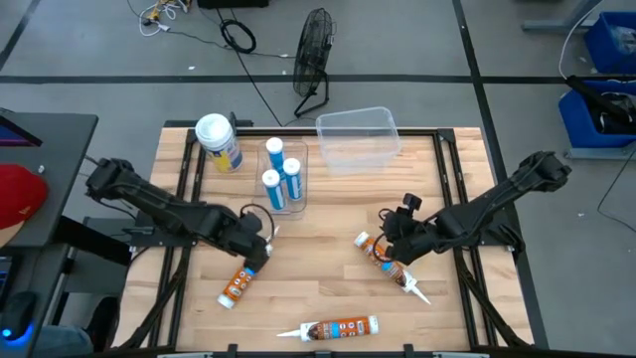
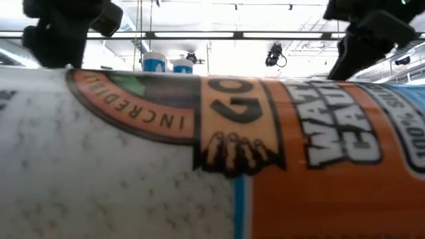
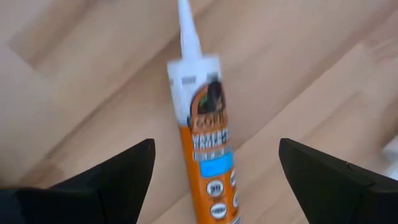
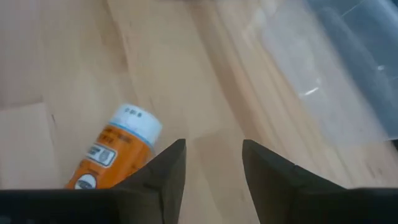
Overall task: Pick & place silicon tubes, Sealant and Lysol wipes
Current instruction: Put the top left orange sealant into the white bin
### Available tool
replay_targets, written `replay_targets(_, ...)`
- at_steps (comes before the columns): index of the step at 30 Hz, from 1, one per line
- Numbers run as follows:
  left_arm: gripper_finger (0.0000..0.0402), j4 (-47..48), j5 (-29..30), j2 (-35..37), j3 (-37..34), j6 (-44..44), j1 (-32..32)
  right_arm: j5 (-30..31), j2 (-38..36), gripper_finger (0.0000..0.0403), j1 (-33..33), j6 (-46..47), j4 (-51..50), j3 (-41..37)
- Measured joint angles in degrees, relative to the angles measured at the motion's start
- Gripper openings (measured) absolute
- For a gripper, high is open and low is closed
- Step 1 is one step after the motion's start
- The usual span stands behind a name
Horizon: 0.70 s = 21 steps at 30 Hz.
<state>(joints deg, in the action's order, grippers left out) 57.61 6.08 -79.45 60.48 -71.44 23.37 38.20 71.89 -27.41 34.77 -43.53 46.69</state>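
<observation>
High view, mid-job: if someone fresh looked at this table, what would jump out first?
Three orange-and-white sealant tubes lying flat on the wooden table: one under the left end effector, whose fingers stand wide open either side of it, one by the right end effector, and one alone at the near edge. Toward the back stand the Lysol wipes, a clear tray with three white-capped tubes, and an empty clear bin.

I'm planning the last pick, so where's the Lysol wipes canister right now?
In the high view, the Lysol wipes canister stands upright at the table's far-left corner, just left of the small clear bin holding three blue-and-white tubes.
</observation>
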Motion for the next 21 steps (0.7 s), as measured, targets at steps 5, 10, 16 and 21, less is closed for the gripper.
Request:
replay_targets(5,0.0348,-0.82,-1.07,-3.34,-0.01,-1.17,-0.05,-2.06,0.1,0.0162,-0.05,-0.17,3.38,-2.89)
replay_targets(10,0.0348,-1.29,-2.45,-4.99,-0.01,-3.47,1.16,-4.26,0.08,0.0162,-0.59,-0.23,5.11,-3.01)
replay_targets(16,0.0348,-1.91,-2.43,-4.97,-0.01,-8.3,4.78,-5.51,0.09,0.0162,-0.21,-5.79,8.83,-3.01)
replay_targets(21,0.0348,-2.15,-0.45,-4.97,-0.01,-12.24,7.35,-7.5,0.1,0.0162,1.14,-10.28,13.54,-3.01)
